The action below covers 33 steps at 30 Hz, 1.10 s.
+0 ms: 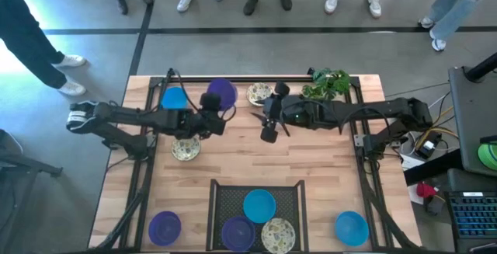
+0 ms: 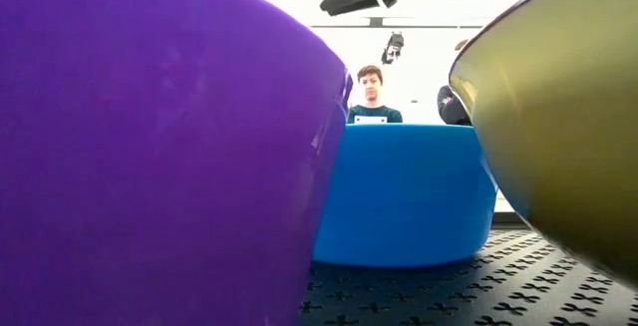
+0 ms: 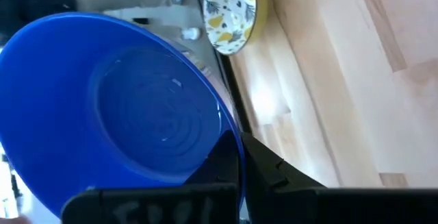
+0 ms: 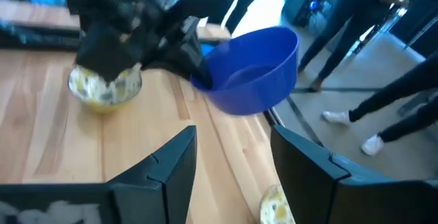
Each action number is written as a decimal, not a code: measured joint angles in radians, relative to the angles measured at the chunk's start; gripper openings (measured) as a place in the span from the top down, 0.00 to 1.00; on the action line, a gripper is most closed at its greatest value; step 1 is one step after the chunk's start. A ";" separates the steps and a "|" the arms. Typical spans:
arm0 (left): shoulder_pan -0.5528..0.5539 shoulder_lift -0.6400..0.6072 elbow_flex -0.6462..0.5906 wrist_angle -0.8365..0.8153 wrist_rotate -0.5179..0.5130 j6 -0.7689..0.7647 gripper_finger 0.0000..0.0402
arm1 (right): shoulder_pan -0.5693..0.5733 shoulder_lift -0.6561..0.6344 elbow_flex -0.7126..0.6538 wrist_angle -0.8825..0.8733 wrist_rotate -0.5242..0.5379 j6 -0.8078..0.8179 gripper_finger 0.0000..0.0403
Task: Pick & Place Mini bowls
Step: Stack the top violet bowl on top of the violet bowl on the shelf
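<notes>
My left gripper is shut on a purple-blue mini bowl that hangs above the table's far middle; the bowl fills about the left half of the left wrist view. My right gripper stands open and holds nothing just to the right of it, its fingers pointing at the held bowl. A light blue bowl lies by the left arm. One speckled cream bowl rests on the wood under that arm, another near the far rail. My left gripper pinches the bowl's rim, one finger inside the bowl and one outside. The fingers come at it roughly level from the table's left. The bowl is lifted clear of the table and sticks out beyond them, tilted, with its hollow facing mostly up.
A black mesh tray at the near middle holds a blue bowl, a purple bowl and a speckled bowl. A purple bowl sits near left, a blue one near right. A plant stands far right. People stand beyond the far edge.
</notes>
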 joint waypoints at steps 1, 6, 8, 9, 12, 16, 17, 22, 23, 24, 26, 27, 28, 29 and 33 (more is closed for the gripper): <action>-0.009 0.000 0.000 0.002 -0.006 0.006 1.00 | 0.000 0.000 -0.018 0.046 0.000 0.000 0.54; -0.045 0.015 0.000 0.024 -0.040 0.033 1.00 | 0.000 0.000 -0.107 0.281 0.003 0.000 0.54; -0.056 0.027 0.000 0.048 -0.074 0.049 1.00 | -0.001 0.000 -0.137 0.360 0.003 0.002 0.54; -0.061 0.035 0.000 0.057 -0.086 0.061 1.00 | -0.003 0.000 -0.150 0.393 0.003 0.003 0.54; -0.071 0.061 0.000 0.072 -0.110 0.075 1.00 | -0.009 0.000 -0.184 0.447 0.015 0.010 0.54; -0.075 0.098 0.000 0.099 -0.139 0.091 1.00 | -0.025 0.000 -0.204 0.461 0.018 0.046 0.55; -0.076 0.110 0.000 0.116 -0.149 0.096 1.00 | -0.029 0.000 -0.207 0.463 0.019 0.052 0.55; -0.082 0.170 0.036 0.131 -0.181 0.115 1.00 | -0.040 0.000 -0.219 0.460 0.019 0.075 0.55; -0.082 0.179 0.047 0.130 -0.181 0.116 1.00 | -0.040 0.000 -0.220 0.461 0.019 0.075 0.55; -0.082 0.190 0.059 0.130 -0.181 0.116 1.00 | -0.041 0.000 -0.221 0.462 0.019 0.075 0.55; -0.082 0.210 0.084 0.131 -0.182 0.116 1.00 | -0.041 0.000 -0.221 0.458 0.019 0.076 0.55; -0.082 0.219 0.093 0.130 -0.182 0.116 1.00 | -0.041 0.000 -0.221 0.456 0.019 0.080 0.55; -0.082 0.225 0.102 0.129 -0.181 0.116 1.00 | -0.041 0.000 -0.220 0.457 0.019 0.084 0.56; -0.082 0.230 0.109 0.129 -0.181 0.116 1.00 | -0.041 0.002 -0.220 0.457 0.020 0.084 0.56; -0.086 0.240 0.126 0.127 -0.184 0.116 1.00 | -0.040 0.015 -0.220 0.457 0.075 0.083 0.56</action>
